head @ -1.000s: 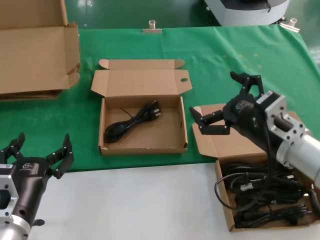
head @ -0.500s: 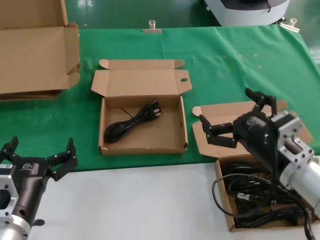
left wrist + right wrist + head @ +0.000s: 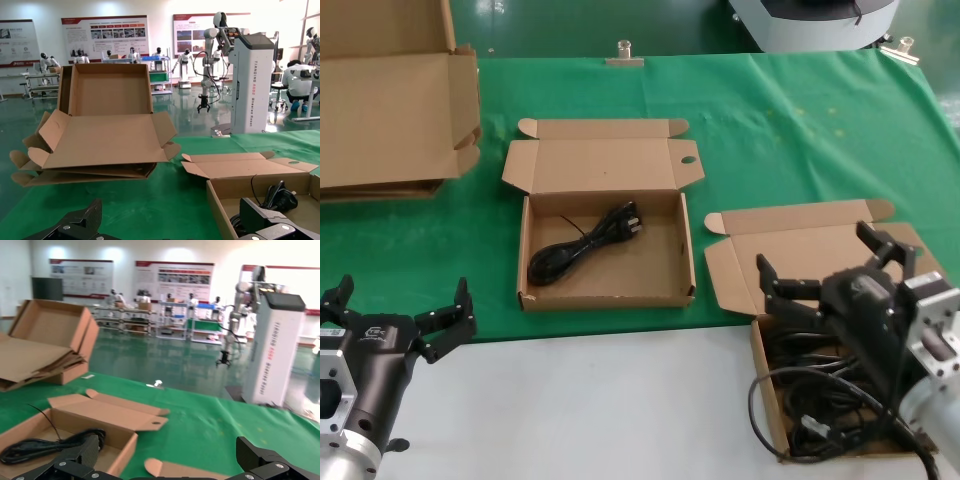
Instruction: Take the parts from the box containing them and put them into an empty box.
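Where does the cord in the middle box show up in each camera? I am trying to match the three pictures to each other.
Head view: the black power cord lies coiled in the middle box, centre of the picture.
Left wrist view: its plug end and part of its coil show, inside the box at the lower right.
Right wrist view: the cord lies in the box at the lower left.
Shared landmark: the stack of big open cartons.

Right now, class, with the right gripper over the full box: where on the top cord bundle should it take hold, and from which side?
Probably across the coiled loops of the cord bundles, not a plug, coming from above: the full box is shallow and open-topped, and the open right gripper is above it already.
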You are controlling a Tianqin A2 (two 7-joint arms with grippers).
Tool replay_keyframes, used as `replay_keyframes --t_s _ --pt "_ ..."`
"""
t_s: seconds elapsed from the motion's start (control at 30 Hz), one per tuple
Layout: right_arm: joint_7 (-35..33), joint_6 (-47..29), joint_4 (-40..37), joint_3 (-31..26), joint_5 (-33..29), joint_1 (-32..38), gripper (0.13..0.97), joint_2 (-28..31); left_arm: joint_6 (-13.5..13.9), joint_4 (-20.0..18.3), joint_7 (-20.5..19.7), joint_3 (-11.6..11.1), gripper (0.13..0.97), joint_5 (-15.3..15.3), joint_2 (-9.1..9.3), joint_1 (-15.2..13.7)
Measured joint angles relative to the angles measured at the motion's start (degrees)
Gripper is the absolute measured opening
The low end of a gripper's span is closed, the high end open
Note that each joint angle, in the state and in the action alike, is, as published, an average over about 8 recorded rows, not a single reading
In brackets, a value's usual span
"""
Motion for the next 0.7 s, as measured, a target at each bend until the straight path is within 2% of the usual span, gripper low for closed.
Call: replay_keyframes --t_s 0.43,0.7 --pt "-2.26 4.23 2.91 5.99 2.93 -8.88 0.966 -3.37 0.0 0.0 0.0 0.0 0.966 -0.01 0.0 0.0" --pt "-2.65 4.96 3.41 7.02 3.43 -10.39 0.966 -3.96 0.0 0.0 0.0 0.0 0.966 -0.01 0.0 0.0"
